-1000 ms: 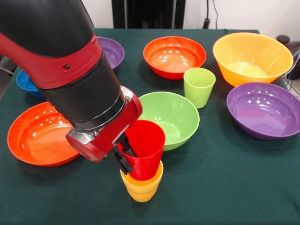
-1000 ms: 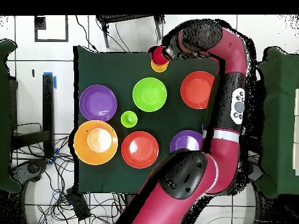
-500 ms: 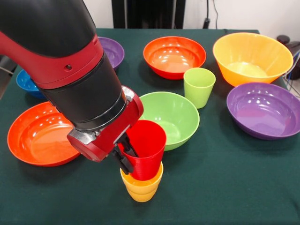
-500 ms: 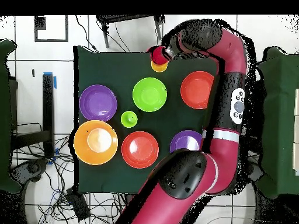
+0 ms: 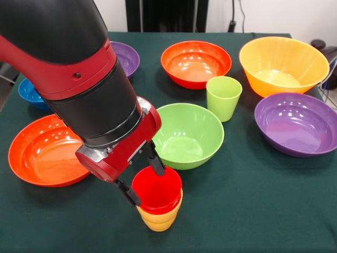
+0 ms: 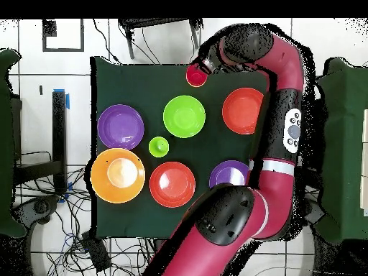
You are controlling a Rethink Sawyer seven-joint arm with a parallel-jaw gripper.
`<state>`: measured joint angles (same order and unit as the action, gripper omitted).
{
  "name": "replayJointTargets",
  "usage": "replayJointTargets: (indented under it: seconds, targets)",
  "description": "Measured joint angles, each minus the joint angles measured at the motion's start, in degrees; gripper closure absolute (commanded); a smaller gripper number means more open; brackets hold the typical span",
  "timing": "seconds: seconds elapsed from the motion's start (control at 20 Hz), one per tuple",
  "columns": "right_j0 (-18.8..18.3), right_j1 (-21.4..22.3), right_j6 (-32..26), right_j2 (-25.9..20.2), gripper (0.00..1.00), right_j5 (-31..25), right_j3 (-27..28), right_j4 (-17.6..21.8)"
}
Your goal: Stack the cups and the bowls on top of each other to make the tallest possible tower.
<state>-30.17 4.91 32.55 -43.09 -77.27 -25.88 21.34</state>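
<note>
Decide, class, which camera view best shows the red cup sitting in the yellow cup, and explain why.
The front view. It shows the red cup nested upright inside the yellow cup from the side, with the open gripper around its rim. The overhead view shows only the red cup's mouth beside the arm; the yellow cup is hidden.

A dark green surface carries a yellow cup, a green cup, and green, orange, blue, two purple and two red-orange bowls.
</note>
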Motion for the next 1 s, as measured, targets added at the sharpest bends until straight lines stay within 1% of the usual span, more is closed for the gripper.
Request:
replayJointTargets:
  seconds: [0.7, 1.0]
  targets:
    - [0.01, -0.01, 0.00, 0.00, 0.00, -0.01, 0.03, -0.07]
    - [0.01, 0.68, 0.00, 0.09, 0.00, -0.01, -0.22, -1.06]
